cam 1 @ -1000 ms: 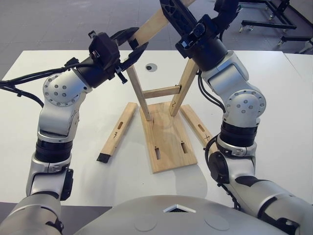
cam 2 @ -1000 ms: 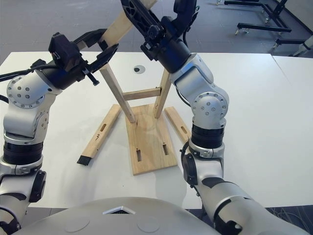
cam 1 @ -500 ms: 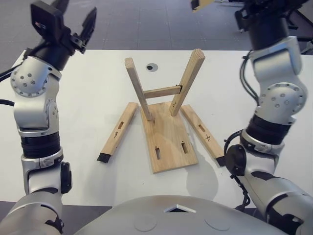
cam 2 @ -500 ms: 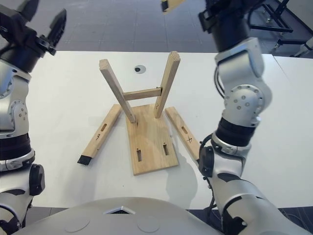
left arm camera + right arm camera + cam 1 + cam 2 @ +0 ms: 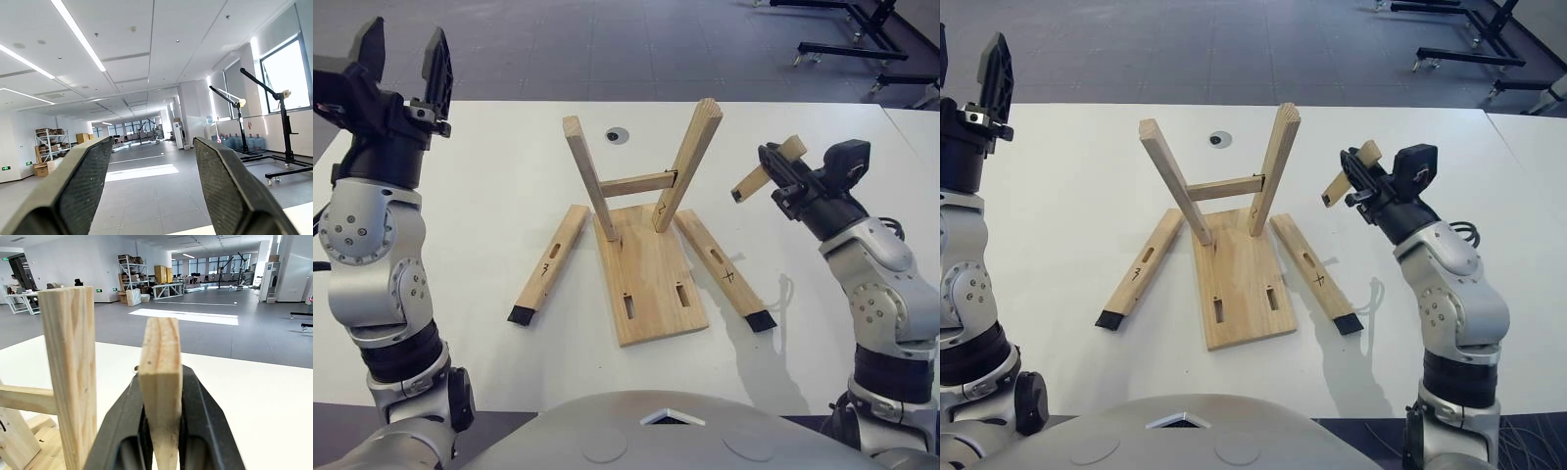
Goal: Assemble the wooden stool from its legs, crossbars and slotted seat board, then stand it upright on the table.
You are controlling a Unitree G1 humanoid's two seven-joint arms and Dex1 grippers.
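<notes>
Right gripper [image 5: 780, 173] clamps a short crossbar [image 5: 752, 182] above the bench [image 5: 509, 176], right of the half-built stool [image 5: 688, 166]; the wrist view catches its end grain. Left gripper [image 5: 406, 37], spread wide, hangs near the far left corner.

- Seat board [image 5: 651, 286]: pale wood, flat on the bench at centre frame, two slots showing near its lower edge.
- Left upright leg [image 5: 590, 176] and right upright leg [image 5: 688, 162] stand on its upper end, splayed in a V.
- Fitted crossbar [image 5: 636, 183] joins them midway.
- Left loose leg [image 5: 548, 264] and right loose leg [image 5: 722, 272] lie flat beside the board, dark tips toward the bottom.
- Loose crossbar [image 5: 754, 181], centre right, is tilted in the air, clamped in the right gripper [image 5: 783, 168].
</notes>
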